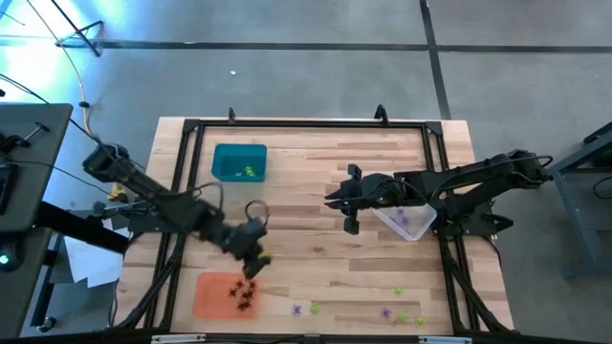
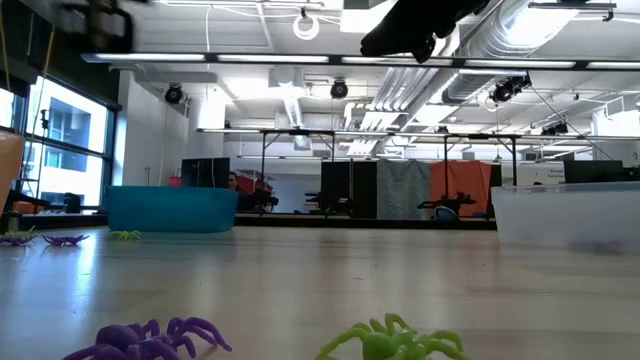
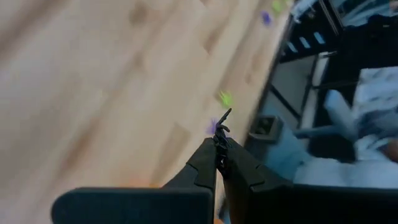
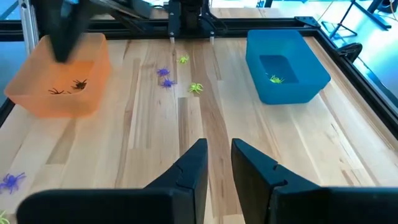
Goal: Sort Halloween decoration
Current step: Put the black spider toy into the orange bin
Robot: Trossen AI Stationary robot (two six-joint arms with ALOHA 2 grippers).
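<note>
The Halloween decoration is many tiny plastic spiders. My left gripper hangs just beyond the far edge of the orange tray, which holds black spiders. It is shut on a small black spider. My right gripper stands open and empty above mid-table, beside the clear tray, which holds purple pieces. The teal tray holds yellow-green spiders. Loose purple spiders and green spiders lie near the front edge. My left gripper pinches the black spider between its two fingertips. A thin black leg sticks out past the tips. The fingers slant down toward the table, and the spider is lifted clear of the wood.
A black frame runs around the tabletop. More loose spiders lie near the front edge: purple and green show close in the low view. Bare wood lies between the trays at mid-table.
</note>
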